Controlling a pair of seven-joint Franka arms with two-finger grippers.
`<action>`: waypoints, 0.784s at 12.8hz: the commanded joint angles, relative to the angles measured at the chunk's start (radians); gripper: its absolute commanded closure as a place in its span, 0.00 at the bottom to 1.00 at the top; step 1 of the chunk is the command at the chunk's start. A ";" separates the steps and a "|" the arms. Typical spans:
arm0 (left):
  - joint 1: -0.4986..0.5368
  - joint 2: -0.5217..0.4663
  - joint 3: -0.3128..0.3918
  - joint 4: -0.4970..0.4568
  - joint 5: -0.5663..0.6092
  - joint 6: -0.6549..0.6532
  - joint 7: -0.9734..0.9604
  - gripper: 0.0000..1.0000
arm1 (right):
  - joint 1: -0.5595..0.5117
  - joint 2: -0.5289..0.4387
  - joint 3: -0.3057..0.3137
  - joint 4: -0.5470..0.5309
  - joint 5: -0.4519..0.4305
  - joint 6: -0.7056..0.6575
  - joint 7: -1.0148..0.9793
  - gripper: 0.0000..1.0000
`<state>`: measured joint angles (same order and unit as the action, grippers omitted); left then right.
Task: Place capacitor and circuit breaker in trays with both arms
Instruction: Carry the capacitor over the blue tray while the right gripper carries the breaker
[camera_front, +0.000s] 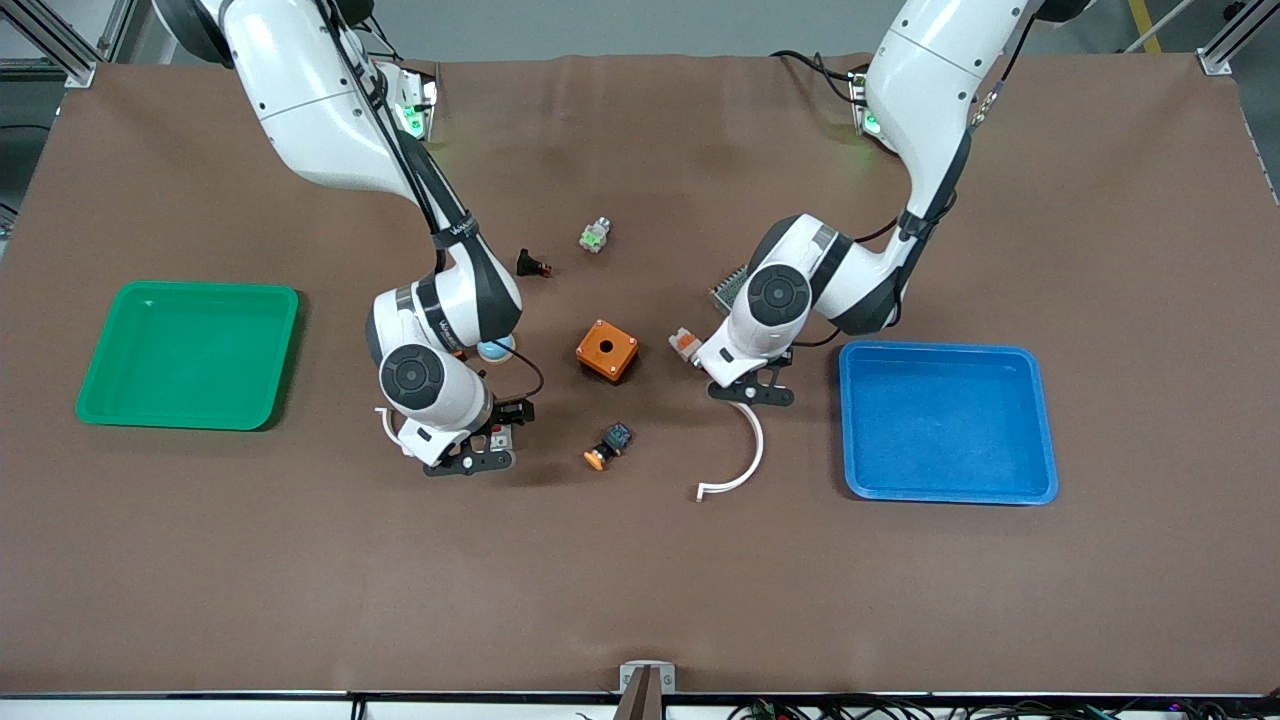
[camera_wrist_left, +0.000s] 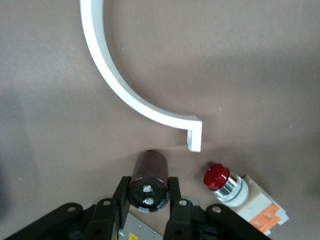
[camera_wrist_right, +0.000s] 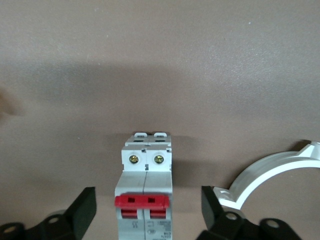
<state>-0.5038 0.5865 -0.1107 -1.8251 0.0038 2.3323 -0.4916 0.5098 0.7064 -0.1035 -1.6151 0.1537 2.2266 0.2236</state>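
We find the left gripper (camera_wrist_left: 148, 207) low over the table at the middle, its fingers (camera_wrist_left: 121, 199) pressed against both sides of the capacitor (camera_wrist_left: 148, 180); the dark cylinder sits between them with its silvery two-dot end facing the wrist camera, and whether it rests on the mat or is lifted we cannot tell. Just beside the gripper lies a white-orange part with a red tip (camera_wrist_left: 235, 195); close by its fingertips is the hooked end of a white curved strip (camera_wrist_left: 131, 87), which in the front view (camera_front: 745, 455) arcs away from the gripper toward the camera. The blue tray (camera_front: 1040, 420) lies beside this gripper, toward the left arm's end of the table.

We see the right gripper (camera_wrist_right: 148, 212) down at the table too, its fingers (camera_wrist_right: 82, 212) spread wide; the breaker (camera_wrist_right: 145, 192) stands between them, touching neither, its red levers facing the wrist camera. A second white curved piece (camera_wrist_right: 270, 175) lies just beside one finger. In the front view the gripper (camera_front: 468, 450) hides most of the breaker. The green tray (camera_front: 110, 395) lies well apart from it, toward the right arm's end.

Between the two grippers we see an orange box (camera_front: 606, 349) and an orange-capped button (camera_front: 608, 446); farther from the camera than both grippers lie a black piece with a red tip (camera_front: 530, 265) and a small green-and-silver part (camera_front: 595, 236).
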 joint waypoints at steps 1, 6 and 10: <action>0.085 -0.086 0.005 -0.016 0.010 -0.016 0.007 0.97 | 0.003 0.008 -0.005 0.024 0.026 -0.005 0.008 0.69; 0.281 -0.227 0.006 -0.023 0.010 -0.178 0.077 1.00 | -0.028 -0.031 -0.011 0.073 0.026 -0.021 0.000 0.95; 0.454 -0.258 0.005 -0.063 0.011 -0.180 0.161 1.00 | -0.114 -0.165 -0.024 0.069 0.018 -0.205 -0.010 0.95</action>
<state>-0.1212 0.3507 -0.0959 -1.8535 0.0057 2.1515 -0.3781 0.4531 0.6377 -0.1308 -1.5214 0.1552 2.1380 0.2259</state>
